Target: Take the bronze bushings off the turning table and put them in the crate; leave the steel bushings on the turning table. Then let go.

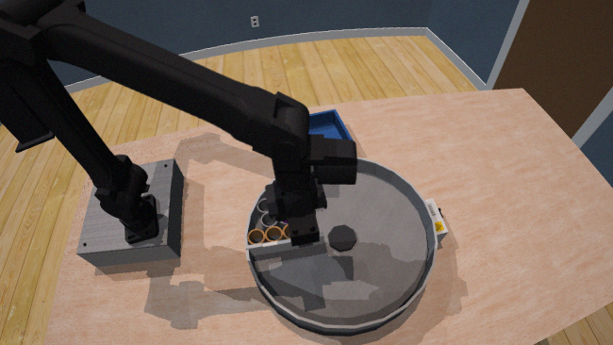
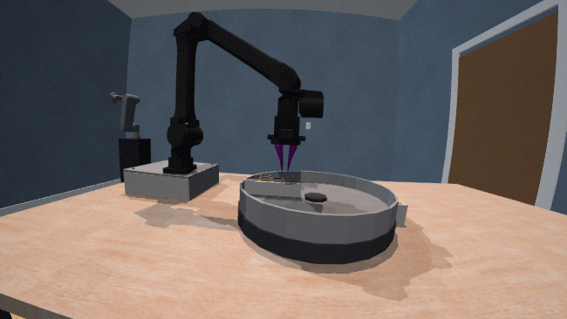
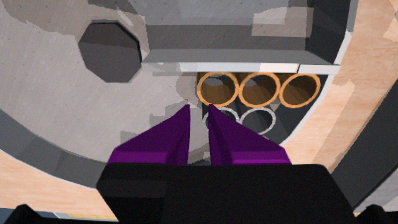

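Table (image 1: pixel 495 156): pale pinkish wood grain, flat, spreading well beyond the gripper on every side.
Turning table (image 1: pixel 426 245): round grey dish with a raised rim and a dark lower band, directly under the gripper; a straight white bar (image 3: pixel 235 67) fences off a small pocket at its edge.
Arm base (image 1: pixel 167 245): grey block, well apart from the gripper.
Crate (image 1: pixel 340 123): blue, open-topped, square-walled, just behind the wrist and mostly hidden by it.
Hub (image 3: pixel 110 51): dark, many-sided knob at the dish centre, off to one side of the fingertips.
Gripper (image 3: pixel 199 108): two purple tapered fingers nearly together with only a thin slit between, grasping nothing, hanging above the rim of the dish.
Bronze bushings (image 3: pixel 258 90): three short orange-rimmed tubes standing on end in a row against the bar, just ahead of the fingertips; the nearest (image 3: pixel 217 89) lies almost in line with them.
Steel bushings (image 3: pixel 258 121): at least three pale grey rings, in the same pocket, beside and partly under the fingertips.
Step in hand: likely lining up on the nearest bronze tube.
Doing it well: the narrow fingers could slip inside the bore or pinch one wall; come straight down, keep off the steel rings, and allow for the dish turning.
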